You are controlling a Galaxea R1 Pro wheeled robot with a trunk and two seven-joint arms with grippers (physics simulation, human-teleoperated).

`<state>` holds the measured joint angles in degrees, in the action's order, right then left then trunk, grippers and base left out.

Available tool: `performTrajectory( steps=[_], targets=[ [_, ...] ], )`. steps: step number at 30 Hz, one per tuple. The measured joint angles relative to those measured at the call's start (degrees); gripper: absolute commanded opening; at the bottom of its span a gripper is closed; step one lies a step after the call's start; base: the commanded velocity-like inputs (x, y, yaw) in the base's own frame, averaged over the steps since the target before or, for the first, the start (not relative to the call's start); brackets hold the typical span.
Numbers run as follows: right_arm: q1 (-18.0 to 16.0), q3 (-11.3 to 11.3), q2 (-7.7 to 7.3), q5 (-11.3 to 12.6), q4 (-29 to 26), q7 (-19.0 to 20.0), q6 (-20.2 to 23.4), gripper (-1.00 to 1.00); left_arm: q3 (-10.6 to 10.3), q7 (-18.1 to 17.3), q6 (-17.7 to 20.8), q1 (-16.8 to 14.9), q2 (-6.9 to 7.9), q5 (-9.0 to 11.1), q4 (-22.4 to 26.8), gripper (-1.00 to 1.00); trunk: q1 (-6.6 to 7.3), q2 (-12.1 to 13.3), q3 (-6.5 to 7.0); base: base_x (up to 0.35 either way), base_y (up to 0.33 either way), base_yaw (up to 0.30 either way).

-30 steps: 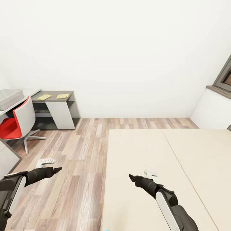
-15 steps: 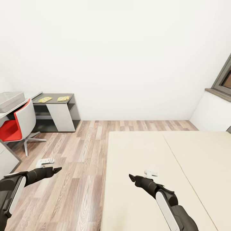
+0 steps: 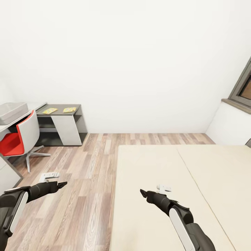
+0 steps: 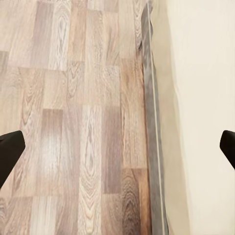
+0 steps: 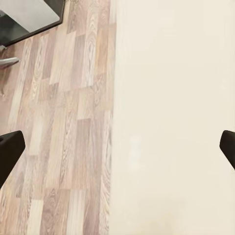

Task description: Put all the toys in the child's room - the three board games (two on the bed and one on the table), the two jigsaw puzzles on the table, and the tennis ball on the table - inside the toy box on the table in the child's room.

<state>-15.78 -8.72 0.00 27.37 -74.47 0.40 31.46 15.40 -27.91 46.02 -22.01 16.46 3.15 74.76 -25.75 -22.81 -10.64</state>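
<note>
Yellow jigsaw puzzles (image 3: 59, 110) lay far off, on the table's (image 3: 75, 106) low dark part.
They sat ahead on your left; your left gripper (image 3: 55, 181) was nearer, and both grippers, right gripper (image 3: 152, 190) too, were spread apart, holding nothing.

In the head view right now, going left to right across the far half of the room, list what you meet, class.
Toy box → red chair → jigsaw puzzles on the table's lower section → bare white wall → window frame.
</note>
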Motion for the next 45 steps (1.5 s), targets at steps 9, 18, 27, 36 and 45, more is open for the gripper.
performTrajectory(
  steps=[9,18,27,36,45],
  targets=[
    [0.0,0.0,0.0,0.0,-0.01,0.0,0.0,1.0,0.0,0.0,-0.02,0.0,0.05,-0.02,0.0,1.0,0.0,0.0,0.85,0.0,0.0,0.024],
    [0.0,0.0,0.0,-0.01,-0.01,0.0,0.0,1.0,0.01,0.0,-0.08,0.01,0.03,0.01,0.01,1.0,0.0,0.0,1.71,0.0,0.0,0.063],
    [0.0,0.03,0.0,-0.01,-0.03,0.0,0.0,1.0,0.05,-0.08,-0.09,0.01,0.06,0.03,0.01,1.0,0.0,0.01,2.56,0.0,0.0,0.065],
    [0.0,0.08,0.0,0.0,0.0,0.0,0.0,1.0,0.09,-0.09,-0.07,0.01,0.06,0.05,0.01,1.0,0.0,0.01,3.41,0.0,0.043,0.066],
    [0.0,0.09,0.0,0.01,0.01,0.0,-0.01,1.0,0.09,-0.08,-0.07,0.0,0.08,0.05,0.02,1.0,0.0,0.01,3.84,0.0,0.141,0.031]
  ],
)
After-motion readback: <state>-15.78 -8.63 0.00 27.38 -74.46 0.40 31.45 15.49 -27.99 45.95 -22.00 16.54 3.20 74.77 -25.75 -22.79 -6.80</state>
